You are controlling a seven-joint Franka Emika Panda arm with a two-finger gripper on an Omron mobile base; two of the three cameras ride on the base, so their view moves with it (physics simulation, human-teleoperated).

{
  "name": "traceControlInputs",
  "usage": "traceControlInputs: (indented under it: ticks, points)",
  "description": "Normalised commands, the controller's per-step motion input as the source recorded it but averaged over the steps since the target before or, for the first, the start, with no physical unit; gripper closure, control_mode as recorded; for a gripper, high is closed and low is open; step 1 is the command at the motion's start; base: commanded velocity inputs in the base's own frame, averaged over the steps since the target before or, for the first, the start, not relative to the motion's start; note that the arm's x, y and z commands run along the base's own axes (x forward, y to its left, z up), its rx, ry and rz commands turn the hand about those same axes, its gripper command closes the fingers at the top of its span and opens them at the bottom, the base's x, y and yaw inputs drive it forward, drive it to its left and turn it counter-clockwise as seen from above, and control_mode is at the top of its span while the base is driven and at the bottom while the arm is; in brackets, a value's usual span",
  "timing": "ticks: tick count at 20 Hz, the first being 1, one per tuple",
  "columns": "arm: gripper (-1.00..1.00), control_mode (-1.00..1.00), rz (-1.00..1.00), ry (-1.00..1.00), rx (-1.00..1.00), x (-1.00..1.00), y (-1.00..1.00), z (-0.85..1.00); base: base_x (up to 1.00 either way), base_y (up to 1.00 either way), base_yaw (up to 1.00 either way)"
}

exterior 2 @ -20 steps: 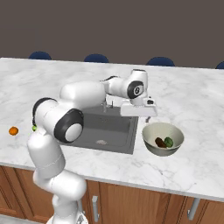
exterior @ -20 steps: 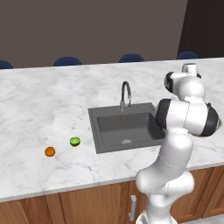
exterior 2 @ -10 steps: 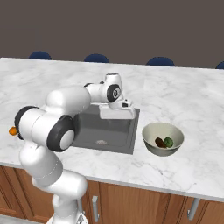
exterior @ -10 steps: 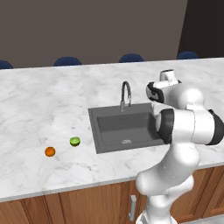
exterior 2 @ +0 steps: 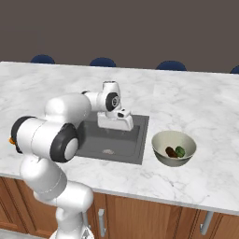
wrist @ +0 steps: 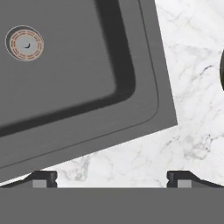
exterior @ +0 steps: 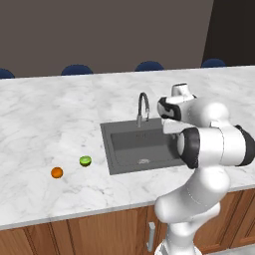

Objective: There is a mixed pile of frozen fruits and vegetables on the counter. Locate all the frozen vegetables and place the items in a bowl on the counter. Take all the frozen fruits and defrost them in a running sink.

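**Ana:** Over the sink (exterior 2: 112, 140), near its edge on the bowl's side, is where the hand (exterior 2: 115, 122) hangs, fingers wide apart and nothing between them. Why there, do you think?

**Ben:** My guess is it's between jobs. The bowl (exterior 2: 173, 148) sits on the worktop (exterior 2: 200, 107) just to one side of the hand, and it already holds the dark brown piece (exterior 2: 170, 151) and the dark green piece (exterior 2: 179, 151), side by side at the bottom. Those are the vegetables, so that half looks finished.

**Ana:** And the fruits?

**Ben:** Well away from the hand, on the worktop past the far side of the sink: the orange ball (exterior: 57, 172) and the lime-green piece (exterior: 85, 161), near each other but apart.

**Ana:** Anything in the basin?

**Ben:** Only the drain (wrist: 25, 43). From the hand's camera it's bare grey floor, and I can't see any water coming from the faucet (exterior: 143, 106).

**Ana:** So open fingers make sense.

**Ben:** Yes, ready for a fruit, I'd judge.
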Motion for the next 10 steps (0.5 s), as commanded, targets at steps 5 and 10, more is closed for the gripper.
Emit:
traceControlInputs:
  ticks: [5, 10]
  points:
    - [-1.0, -1.0, 0.03, 0.02, 0.0, -0.1, 0.68, -0.23, 0.0, 0.0, 0.0]
    - [-1.0, -1.0, -0.01, 0.01, 0.0, -0.12, 0.69, -0.18, 0.0, 0.0, 0.0]
